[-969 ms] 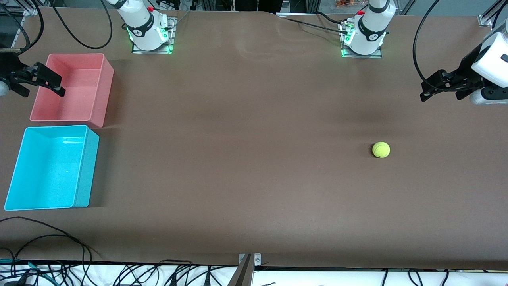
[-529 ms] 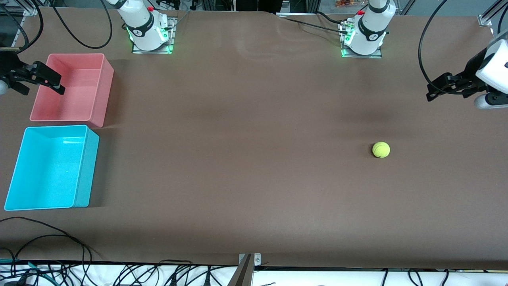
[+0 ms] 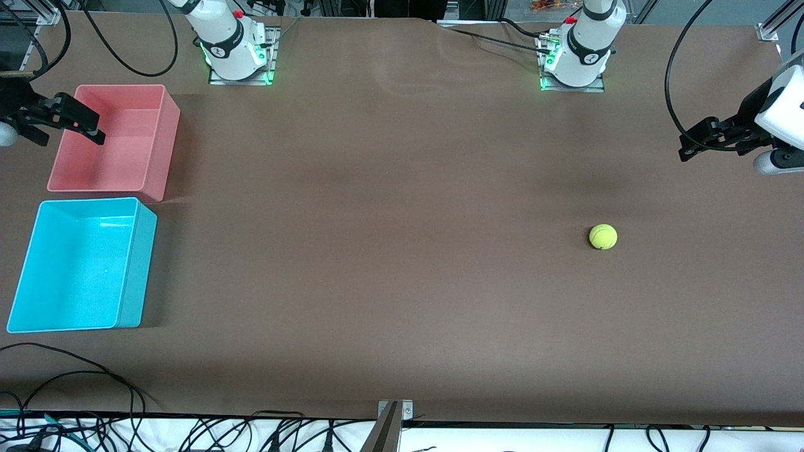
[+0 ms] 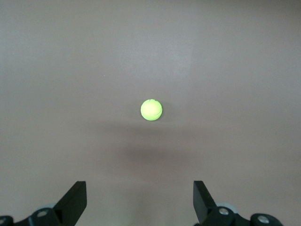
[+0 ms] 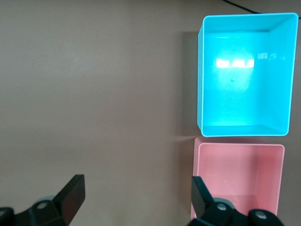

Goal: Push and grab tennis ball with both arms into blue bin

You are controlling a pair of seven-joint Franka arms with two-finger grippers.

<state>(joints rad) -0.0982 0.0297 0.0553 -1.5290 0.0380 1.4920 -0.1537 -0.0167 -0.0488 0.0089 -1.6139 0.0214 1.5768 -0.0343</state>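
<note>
**Ball Sits at the Left Arm's End, Bin at the Right's**

Brown matting covers the whole table (image 3: 402, 301), bare except for three things. The tennis ball (image 3: 603, 236) rests alone on the mat toward the left arm's end, well apart from both bins. The blue bin (image 3: 81, 263) stands empty at the right arm's end, with the pink bin (image 3: 113, 138) just beside it, farther from the front camera.

The left gripper (image 3: 691, 145) hangs in the air over the mat at its own end of the table, fingers spread wide and holding nothing; in the left wrist view the ball (image 4: 151, 110) lies straight ahead of the gap between the jaws, on their centre line. The right gripper (image 3: 94, 129) hovers over the pink bin's edge, also spread and empty, and waits.

The left arm is clearly the nearer one, so the opening push likely falls to it, sending the ball along the table toward the right arm's end.
</note>
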